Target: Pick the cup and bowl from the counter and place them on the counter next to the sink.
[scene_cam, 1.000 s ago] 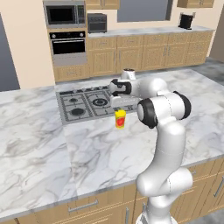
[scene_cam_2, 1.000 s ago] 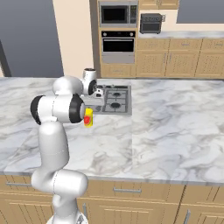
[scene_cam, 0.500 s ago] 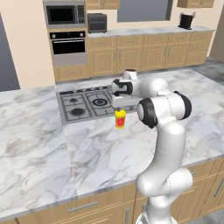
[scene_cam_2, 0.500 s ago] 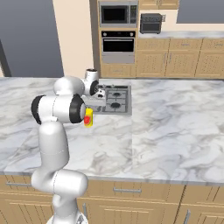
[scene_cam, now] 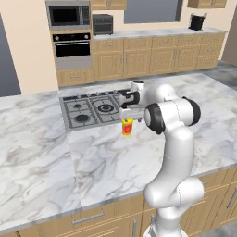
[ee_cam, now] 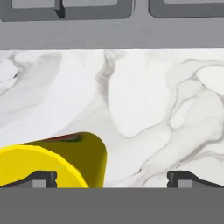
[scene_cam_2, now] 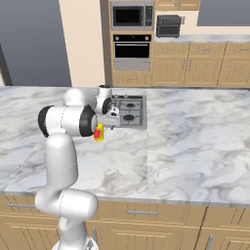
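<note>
Your gripper [ee_cam: 111, 179] hangs above and to one side of the cup [scene_cam: 127, 127], with its jaws spread as wide as they go and nothing held between them. In the hand view the yellow cup [ee_cam: 57, 159] sits low and to the left, under the left fingertip [ee_cam: 41, 178], with the right fingertip well apart from it over bare marble. You look down on its rim, yet its inside is cut off by the bottom of that view, so you cannot tell whether anything is in it. The cup stands upright on the counter [scene_cam: 41, 152], just in front of the stovetop [scene_cam: 90, 109], whose grey edge runs beyond your fingers.

Compared with a second ago, the hand has come down slightly closer to the cup; the cup itself has not moved and the jaws stay equally wide.

From the right base view the cup [scene_cam_2: 99, 133] is partly hidden behind the arm's dark joint, with only its yellow side and red patch showing.
</note>
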Robot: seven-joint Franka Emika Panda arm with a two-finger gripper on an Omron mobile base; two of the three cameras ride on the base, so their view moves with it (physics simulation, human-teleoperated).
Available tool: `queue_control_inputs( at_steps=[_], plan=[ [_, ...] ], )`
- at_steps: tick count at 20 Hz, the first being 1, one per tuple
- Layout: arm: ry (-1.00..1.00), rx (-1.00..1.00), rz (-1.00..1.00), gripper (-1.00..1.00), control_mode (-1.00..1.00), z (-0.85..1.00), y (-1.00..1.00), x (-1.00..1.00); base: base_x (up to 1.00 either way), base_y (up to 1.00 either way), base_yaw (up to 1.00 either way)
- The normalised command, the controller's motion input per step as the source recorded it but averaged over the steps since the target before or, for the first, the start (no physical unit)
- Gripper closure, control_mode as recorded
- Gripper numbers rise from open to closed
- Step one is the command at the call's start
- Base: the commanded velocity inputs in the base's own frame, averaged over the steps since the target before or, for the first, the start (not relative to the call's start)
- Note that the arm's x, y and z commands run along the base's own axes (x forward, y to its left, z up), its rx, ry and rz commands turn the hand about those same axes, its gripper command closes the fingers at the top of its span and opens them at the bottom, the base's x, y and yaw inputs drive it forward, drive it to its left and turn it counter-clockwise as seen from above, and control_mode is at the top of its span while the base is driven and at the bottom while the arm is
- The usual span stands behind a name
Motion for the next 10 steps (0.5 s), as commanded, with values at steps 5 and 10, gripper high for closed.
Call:
queue_control_inputs(
  at_steps=[5, 10],
  plan=[
    [0.0, 0.0, 0.0, -1.0, -1.0, -0.14, -0.02, 0.0, 0.0, 0.0, 0.0],
    [0.0, 0.0, 0.0, 1.0, -1.0, 0.0, 0.0, 0.0, 0.0, 0.0, 0.0]
  ],
)
